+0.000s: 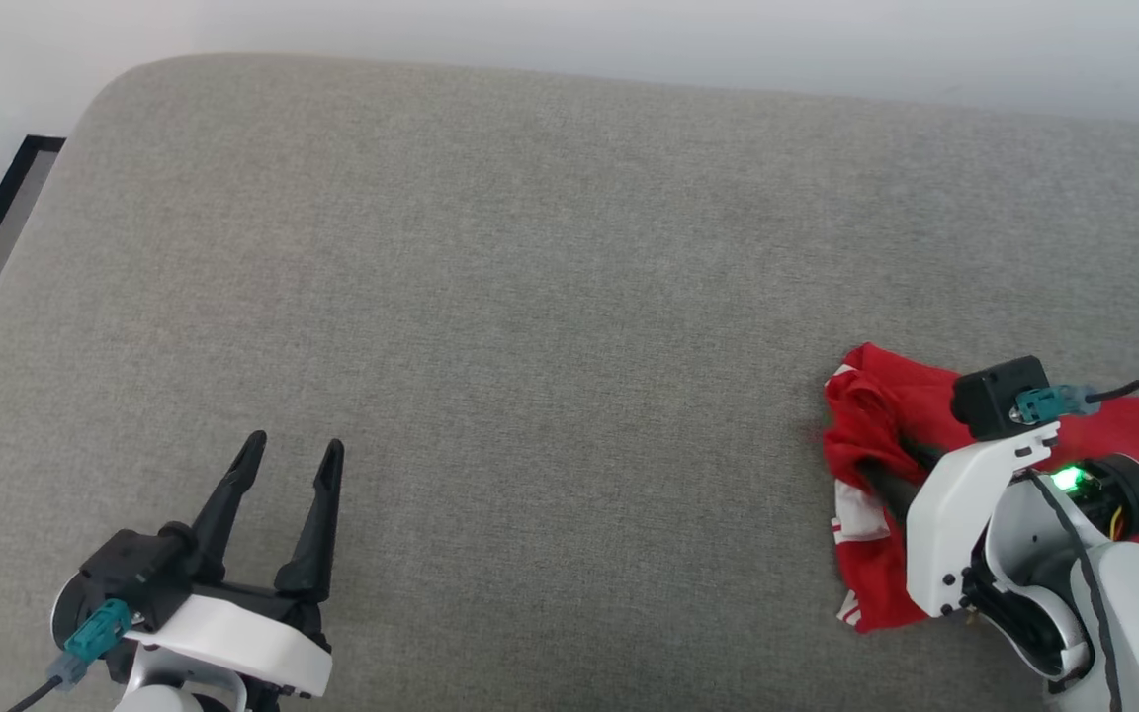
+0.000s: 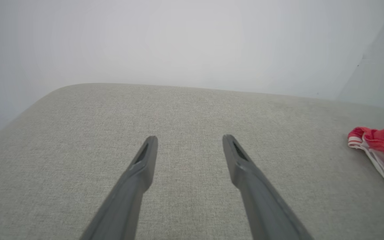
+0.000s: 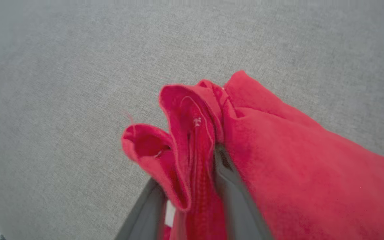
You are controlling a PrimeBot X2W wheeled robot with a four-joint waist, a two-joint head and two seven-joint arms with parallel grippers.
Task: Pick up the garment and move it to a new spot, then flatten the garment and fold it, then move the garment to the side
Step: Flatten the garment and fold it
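My right claw (image 3: 192,173) has its two long dark fingers partly apart, and a raised fold of the red jersey shirt with white striped trim (image 1: 1123,435) stands between them. From the pictures I cannot tell if the fingers truly press this fold or only stand at both sides of it. In the right wrist view, the red cloth also lies over the outer side of one finger, so the shirt is around the claw, not only in front of it. The shirt is a compact bundle at the right side of the wide grey woven cushion (image 1: 530,297), near its front edge, directly under my right wrist. The fingers point to the bundle's edge that faces the middle of the cushion, where the white trim shows. I cannot name a clear long axis, because my own arm covers the middle of the bundle; it looks almost square. I judge that the shirt is already folded and lies at the side, so the coming move should be to spread the fingers fully and draw the claw back along its own line, away from the fold, so that no layer is dragged. My left claw (image 1: 295,442) is spread wide and empty, low over the bare cushion and well apart from the shirt. The right arm is clearly the nearer one.
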